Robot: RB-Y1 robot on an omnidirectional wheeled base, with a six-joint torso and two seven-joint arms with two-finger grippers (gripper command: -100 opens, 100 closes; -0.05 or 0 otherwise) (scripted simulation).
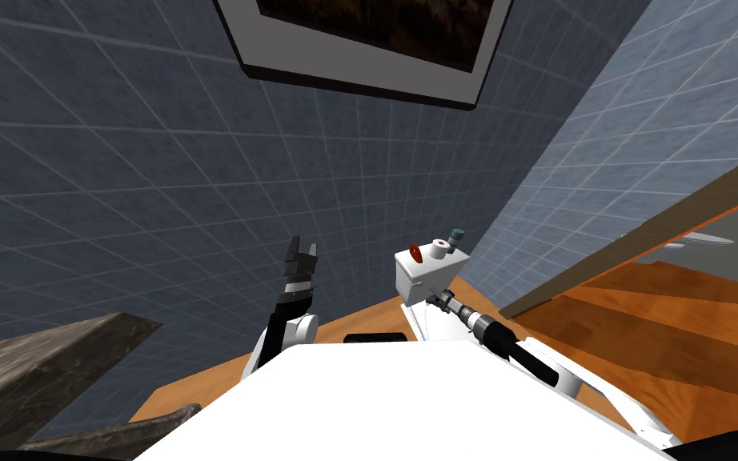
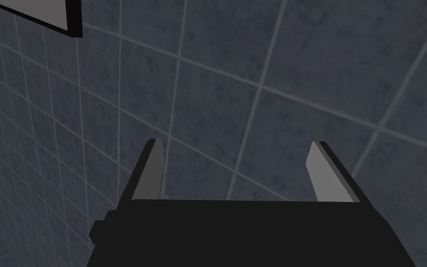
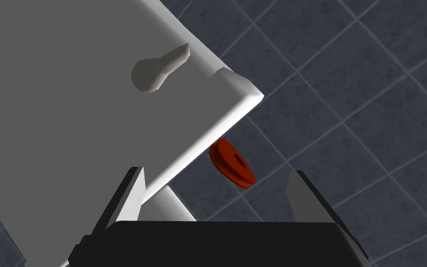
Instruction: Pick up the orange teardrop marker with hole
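Note:
The teardrop marker (image 1: 415, 254) is red-orange with a round hole and lies on the near left corner of a white toilet tank's (image 1: 423, 282) lid. In the right wrist view the marker (image 3: 232, 162) pokes out past the tank's (image 3: 69, 116) top edge, just ahead of my open right gripper (image 3: 217, 192) and between the lines of its two fingers, untouched. One finger (image 3: 133, 192) sits in front of the tank's face. In the head view the right gripper (image 1: 436, 301) is low against the tank's front. My left gripper (image 1: 303, 250) is raised toward the tiled wall, open (image 2: 235, 169) and holding nothing.
A white roll (image 1: 440, 250) and a small teal-capped thing (image 1: 457, 235) stand on the tank lid behind the marker. A flush lever (image 3: 159, 72) sticks out of the tank's face. Blue-grey tiled walls meet behind the tank. A door (image 1: 647, 240) stands at the right over an orange wood floor (image 1: 679, 320).

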